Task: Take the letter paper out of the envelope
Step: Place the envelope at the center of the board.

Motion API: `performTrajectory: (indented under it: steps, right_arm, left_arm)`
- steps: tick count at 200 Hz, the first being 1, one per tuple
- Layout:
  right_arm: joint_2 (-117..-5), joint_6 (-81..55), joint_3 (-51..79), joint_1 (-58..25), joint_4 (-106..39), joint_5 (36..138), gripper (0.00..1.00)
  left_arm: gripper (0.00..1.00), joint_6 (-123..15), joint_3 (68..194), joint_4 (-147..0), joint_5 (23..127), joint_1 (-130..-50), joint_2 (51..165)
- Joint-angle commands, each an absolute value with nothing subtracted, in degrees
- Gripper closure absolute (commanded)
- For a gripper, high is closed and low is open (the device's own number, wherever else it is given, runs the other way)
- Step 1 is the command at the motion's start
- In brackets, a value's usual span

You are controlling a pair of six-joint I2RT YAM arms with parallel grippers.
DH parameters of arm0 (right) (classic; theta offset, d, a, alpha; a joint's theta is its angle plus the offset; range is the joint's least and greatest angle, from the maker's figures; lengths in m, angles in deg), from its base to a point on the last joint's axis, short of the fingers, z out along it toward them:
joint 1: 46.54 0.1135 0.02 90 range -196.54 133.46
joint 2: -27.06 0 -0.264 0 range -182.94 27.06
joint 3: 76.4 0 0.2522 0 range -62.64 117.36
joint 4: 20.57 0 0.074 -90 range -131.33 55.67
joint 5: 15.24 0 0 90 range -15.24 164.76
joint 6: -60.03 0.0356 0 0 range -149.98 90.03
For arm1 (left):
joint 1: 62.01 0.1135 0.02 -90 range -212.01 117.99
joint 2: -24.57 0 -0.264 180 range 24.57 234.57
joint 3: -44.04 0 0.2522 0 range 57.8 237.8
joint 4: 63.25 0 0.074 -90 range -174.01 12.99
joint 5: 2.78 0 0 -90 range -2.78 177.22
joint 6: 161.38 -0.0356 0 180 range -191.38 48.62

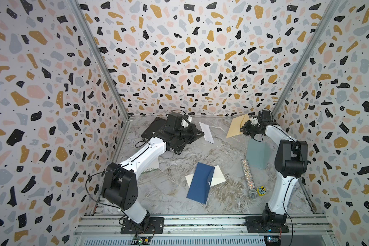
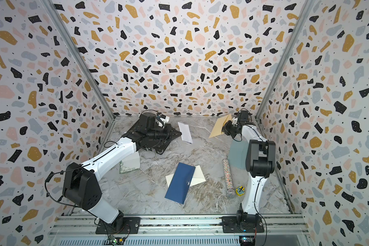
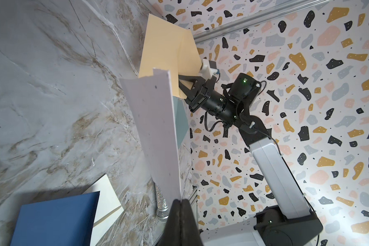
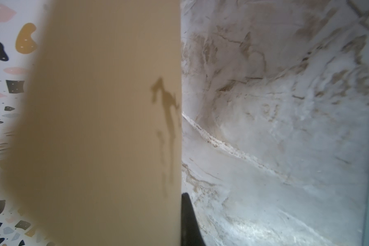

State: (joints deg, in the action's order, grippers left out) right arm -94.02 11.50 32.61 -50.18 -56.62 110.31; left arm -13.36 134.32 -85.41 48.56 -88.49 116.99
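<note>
The tan envelope [image 1: 234, 126] [image 2: 218, 127] hangs above the back right of the table, and my right gripper [image 1: 243, 128] [image 2: 225, 128] is shut on its edge. In the right wrist view the envelope [image 4: 104, 117] fills the picture beside one dark fingertip [image 4: 186, 213]. The white folded letter paper [image 1: 206, 132] [image 2: 185, 132] is held clear of the envelope, to its left. My left gripper [image 1: 201, 133] [image 3: 181, 201] is shut on the paper's edge [image 3: 156, 132]. The left wrist view also shows the envelope [image 3: 166, 49] behind the paper.
A blue envelope [image 1: 200, 183] lies over a cream sheet [image 1: 219, 178] at mid-table. A glittery microphone [image 1: 248, 176] and a small yellow object [image 1: 261, 190] lie to the right. A teal envelope lies under the right arm; a black board [image 1: 156, 127] lies under the left.
</note>
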Motion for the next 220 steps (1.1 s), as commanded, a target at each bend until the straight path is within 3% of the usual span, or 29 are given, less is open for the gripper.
performTrajectory:
  steps: [1, 11, 54, 81, 135, 183, 220]
  right_arm:
    - [-96.6, 7.5, 36.5, -51.3, -64.1, 112.9, 1.00]
    - [-97.4, 6.7, 36.4, -51.6, -64.8, 112.4, 1.00]
    - [-95.5, 4.3, 33.8, -53.6, -64.9, 107.8, 0.69]
    - [-94.1, 2.0, 35.8, -53.6, -68.9, 104.1, 0.60]
    - [-84.1, 5.3, 33.3, -53.0, -69.0, 98.5, 0.60]
    - [-64.2, 26.1, 15.7, -45.8, -49.7, 102.3, 0.61]
    - [-58.5, 36.2, 7.4, -38.0, -37.7, 109.7, 0.58]
  left_arm:
    - [1.00, -15.0, 133.7, -82.4, 47.1, -88.4, 114.4]
    - [1.00, -15.2, 133.7, -83.0, 47.1, -88.2, 114.3]
    - [1.00, -16.3, 134.6, -83.9, 46.6, -87.8, 115.1]
    - [1.00, -15.8, 135.3, -83.5, 45.4, -87.6, 116.6]
    - [1.00, -14.0, 138.1, -81.1, 42.7, -87.2, 119.0]
    - [1.00, -10.7, 139.1, -76.0, 39.4, -86.2, 120.9]
    - [1.00, -6.7, 138.8, -71.6, 37.3, -86.3, 122.1]
